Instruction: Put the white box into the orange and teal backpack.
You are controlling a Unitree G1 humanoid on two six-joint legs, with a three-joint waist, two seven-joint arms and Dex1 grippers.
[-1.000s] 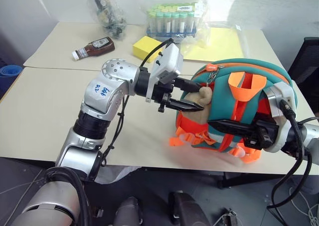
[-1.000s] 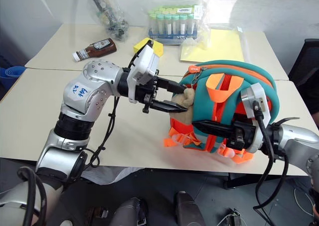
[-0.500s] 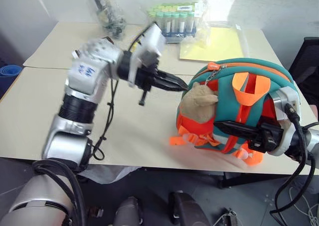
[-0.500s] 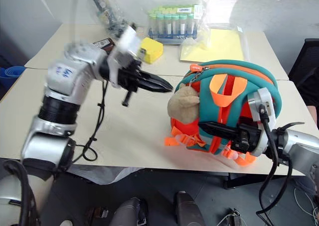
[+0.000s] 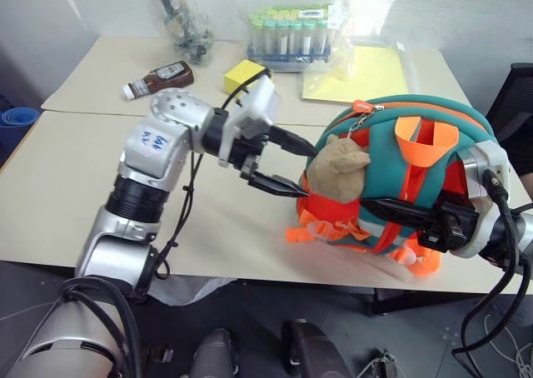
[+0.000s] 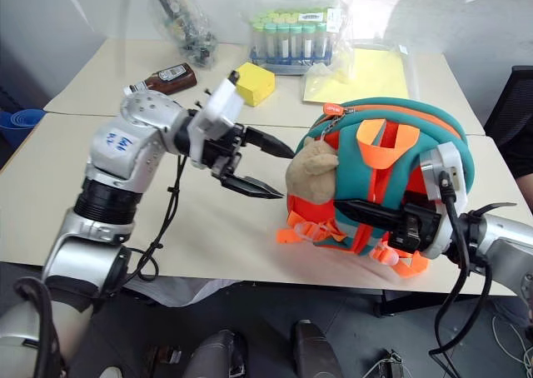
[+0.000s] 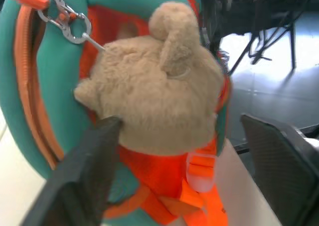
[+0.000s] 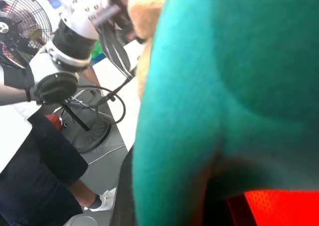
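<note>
Left eye view: behind the orange and teal backpack (image 5: 400,178), on the far part of the tan table (image 5: 67,195), a rack of green-capped tubes in a clear bag (image 5: 291,30), a yellow cube block (image 5: 244,76), a yellow sheet in a plastic sleeve (image 5: 362,74), a brown sauce bottle (image 5: 156,81) lying on its side and a clear bag of dark items (image 5: 179,16) are seen, the block and the bottle right beside the left arm in the view. The backpack stands near the front edge of the table, with a tan plush piece (image 5: 337,166) hanging on the side that is turned toward the left gripper (image 5: 293,166). That gripper's jaws are spread wide, one finger above and one below, with the tips just beside the plush piece; in the left wrist view one black finger (image 7: 84,171) is seen at the plush's edge, though contact cannot be confirmed. The right gripper (image 5: 391,207) is laid across the front of the backpack with its jaws closed together; whether a strap is pinched between them cannot be made out. In the right wrist view, teal fabric lies close before the lens, and a person in dark clothes (image 8: 30,151) is partly cut off at the edge.
</note>
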